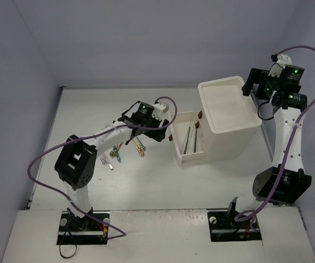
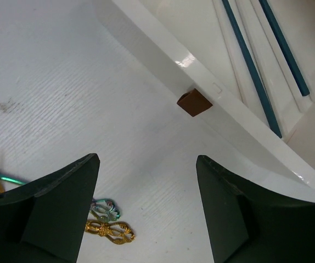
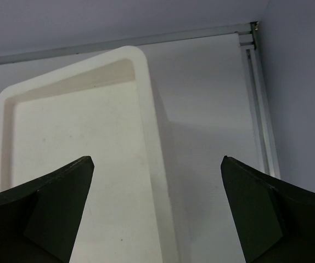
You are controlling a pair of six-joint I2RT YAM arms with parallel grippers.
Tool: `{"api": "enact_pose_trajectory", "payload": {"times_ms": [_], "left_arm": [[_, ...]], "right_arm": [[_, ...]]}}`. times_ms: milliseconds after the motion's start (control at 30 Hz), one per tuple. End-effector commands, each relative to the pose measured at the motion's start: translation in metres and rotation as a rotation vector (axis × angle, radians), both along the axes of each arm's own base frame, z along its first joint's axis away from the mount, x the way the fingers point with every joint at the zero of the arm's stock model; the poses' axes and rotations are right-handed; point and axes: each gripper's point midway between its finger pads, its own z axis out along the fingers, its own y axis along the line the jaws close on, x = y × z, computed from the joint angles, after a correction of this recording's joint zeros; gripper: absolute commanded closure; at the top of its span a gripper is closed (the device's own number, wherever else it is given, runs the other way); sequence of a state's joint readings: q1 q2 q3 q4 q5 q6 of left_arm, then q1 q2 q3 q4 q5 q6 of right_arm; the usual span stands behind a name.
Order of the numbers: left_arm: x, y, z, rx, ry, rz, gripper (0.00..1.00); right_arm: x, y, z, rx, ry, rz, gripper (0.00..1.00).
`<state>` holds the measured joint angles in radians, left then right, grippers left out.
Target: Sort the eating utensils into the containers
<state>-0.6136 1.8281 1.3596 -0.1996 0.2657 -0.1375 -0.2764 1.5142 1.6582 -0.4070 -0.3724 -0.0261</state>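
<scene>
Loose gold and teal utensils (image 1: 116,155) left of worktop (image 1: 146,186) centre; left gripper (image 2: 146,164) just beyond, spread and empty, beside pulled-out drawer (image 1: 190,157) holding rods (image 2: 251,68); drawer unit (image 1: 231,137) toward right edge; right gripper (image 3: 157,161) above it, spread, empty.

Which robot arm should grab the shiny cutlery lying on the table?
The left. Its open left gripper hangs right beside the loose utensils, near the pulled-out drawer. The right gripper is open too, but up over the drawer unit, far from them.
</scene>
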Motion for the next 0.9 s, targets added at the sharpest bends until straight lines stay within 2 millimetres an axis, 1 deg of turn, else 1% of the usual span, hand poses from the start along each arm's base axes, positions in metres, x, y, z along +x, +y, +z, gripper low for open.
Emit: {"api": "enact_pose_trajectory", "payload": {"times_ms": [0,67,133,167,233,300,400,567,667,800,867], "left_arm": [[0.024,-0.017,0.025,-0.076,-0.163,-0.141,0.31],[0.028,-0.019,0.018,-0.087,-0.16,-0.178,0.31],[0.032,-0.022,0.012,-0.089,-0.172,-0.216,0.31],[0.032,-0.023,0.006,-0.085,-0.164,-0.22,0.31],[0.037,-0.035,-0.001,-0.116,-0.17,-0.261,0.31],[0.039,-0.042,-0.008,-0.135,-0.151,-0.276,0.31],[0.042,-0.053,-0.01,-0.173,-0.153,-0.292,0.31],[0.047,-0.069,0.0,-0.219,-0.171,-0.309,0.31],[0.048,-0.083,0.012,-0.243,-0.211,-0.334,0.31],[0.047,-0.106,0.023,-0.266,-0.242,-0.371,0.31],[0.044,-0.119,0.023,-0.281,-0.237,-0.378,0.31]], "right_arm": [[0.004,0.026,0.007,0.064,-0.052,0.134,0.02],[0.006,0.032,-0.006,0.093,-0.024,0.161,0.05],[0.005,0.032,-0.015,0.105,-0.003,0.162,0.06],[0.005,0.032,-0.019,0.108,0.005,0.163,0.06],[0.004,0.033,-0.027,0.114,0.022,0.162,0.06],[0.004,0.033,-0.032,0.119,0.033,0.163,0.06],[0.004,0.034,-0.041,0.131,0.051,0.166,0.06],[0.003,0.043,-0.053,0.151,0.077,0.189,0.08],[0.001,0.054,-0.061,0.155,0.093,0.208,0.08],[0.0,0.066,-0.068,0.158,0.108,0.23,0.09],[-0.001,0.072,-0.071,0.176,0.118,0.227,0.09]]}}
